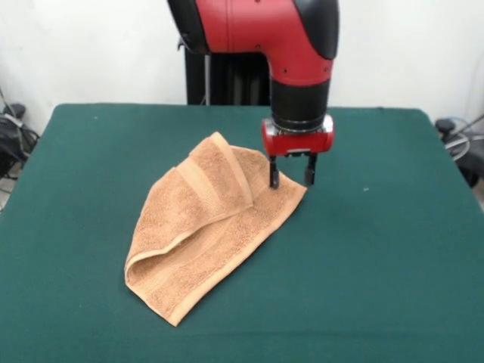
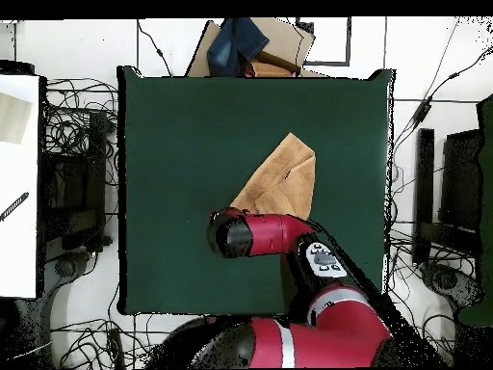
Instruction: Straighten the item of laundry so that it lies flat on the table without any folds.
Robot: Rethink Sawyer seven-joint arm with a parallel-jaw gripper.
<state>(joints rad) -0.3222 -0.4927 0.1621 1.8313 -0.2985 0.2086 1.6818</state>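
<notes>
While the towel [image 1: 208, 227] lies folded over itself near mid-table [image 1: 393, 249], the gripper [image 1: 291, 178], fingers apart, straddles its far corner, apparently poised to pinch and draw that corner outward.

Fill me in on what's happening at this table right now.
A red and black Sawyer arm is working on an orange-tan towel lying on the green table. The towel is not flat: it is folded over itself, with one flap doubled across the top. The gripper is down at the towel's corner nearest the robot, fingers apart, one on the cloth. Nothing is gripped or lifted yet.
</notes>
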